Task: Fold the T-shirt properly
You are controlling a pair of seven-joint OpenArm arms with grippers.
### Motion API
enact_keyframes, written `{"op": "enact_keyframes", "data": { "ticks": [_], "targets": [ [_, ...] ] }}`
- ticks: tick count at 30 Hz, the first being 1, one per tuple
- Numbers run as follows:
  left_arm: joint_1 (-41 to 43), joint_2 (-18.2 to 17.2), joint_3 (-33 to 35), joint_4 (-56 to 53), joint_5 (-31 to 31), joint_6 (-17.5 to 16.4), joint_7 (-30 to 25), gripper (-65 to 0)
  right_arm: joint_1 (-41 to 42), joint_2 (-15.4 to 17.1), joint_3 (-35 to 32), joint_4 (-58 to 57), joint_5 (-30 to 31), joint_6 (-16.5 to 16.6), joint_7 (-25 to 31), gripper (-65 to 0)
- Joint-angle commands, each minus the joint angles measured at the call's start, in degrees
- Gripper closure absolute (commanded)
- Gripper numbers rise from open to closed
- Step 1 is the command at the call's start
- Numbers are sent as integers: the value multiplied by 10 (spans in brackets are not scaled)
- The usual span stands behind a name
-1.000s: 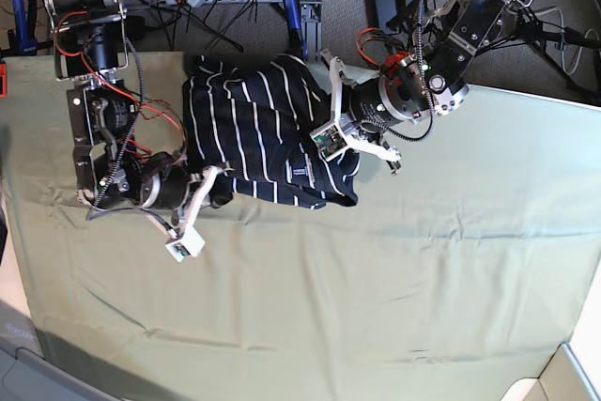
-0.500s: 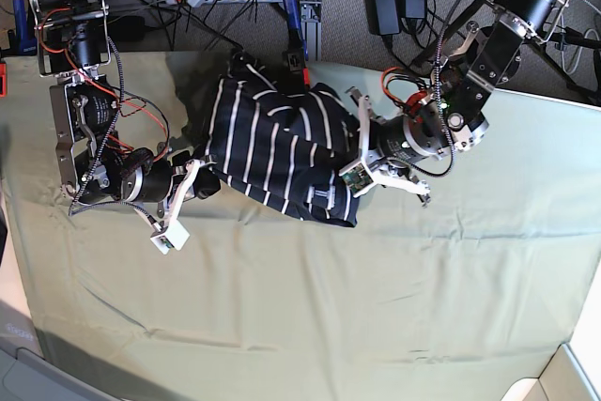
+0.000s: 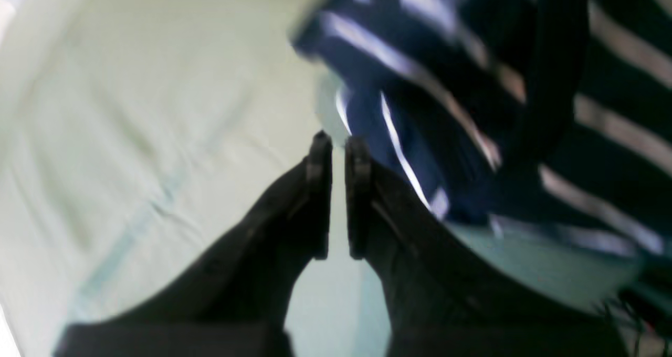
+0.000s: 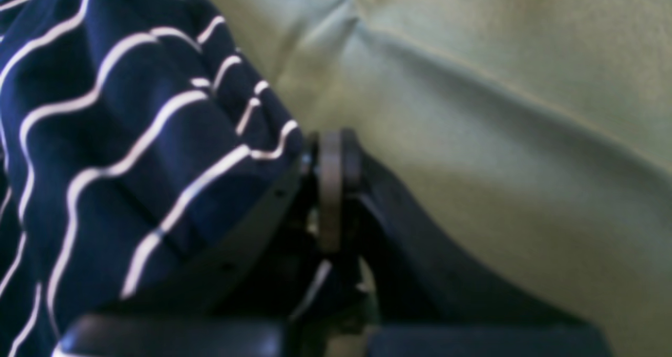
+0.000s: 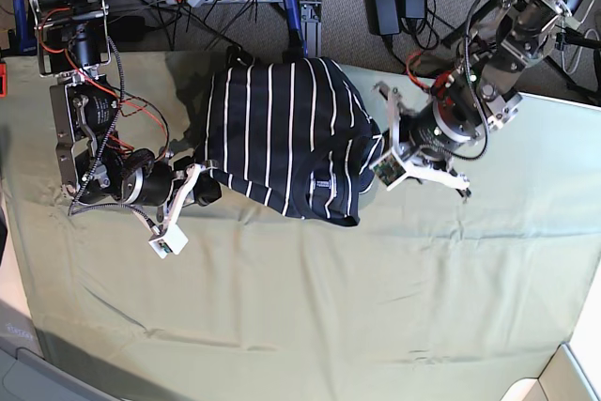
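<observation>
T-shirt [image 5: 282, 138] bunched on green cloth [image 5: 329, 307], stripes running toward the front edge. Right gripper [image 4: 331, 189] closed on nothing above its edge; left gripper [image 3: 336, 194] nearly closed, holding nothing.

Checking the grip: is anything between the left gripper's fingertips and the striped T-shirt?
Only bare olive cloth; left gripper sits beside the T-shirt, in the left wrist view.

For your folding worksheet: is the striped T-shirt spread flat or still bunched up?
Bunched. The T-shirt sits as a rumpled, overlapping heap on the green cloth, with no sleeves laid out.
</observation>
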Motion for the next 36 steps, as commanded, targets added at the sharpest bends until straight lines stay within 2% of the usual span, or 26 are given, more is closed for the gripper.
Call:
{"op": "enact_keyframes", "data": {
  "ticks": [1, 8, 13, 18, 27, 36],
  "targets": [
    [-1, -4, -4, 9, 6, 6, -10, -54, 13, 6, 3, 9, -2, 41, 15, 0],
    [58, -24, -4, 10, 24, 7, -10, -54, 13, 5, 3, 9, -8, 40, 32, 0],
    [89, -24, -4, 10, 24, 7, -23, -54, 14, 5, -3, 9, -13, 41, 47, 0],
    [106, -24, -4, 10, 24, 7, -20, -54, 15, 5, -41, 9, -44, 41, 49, 0],
    [135, -23, -4, 10, 24, 7, -36, -53, 15, 4, -62, 9, -44, 40, 60, 0],
    [135, -9, -4, 10, 24, 7, -38, -54, 15, -30, -62, 9, -45, 40, 60, 0]
  ]
}}
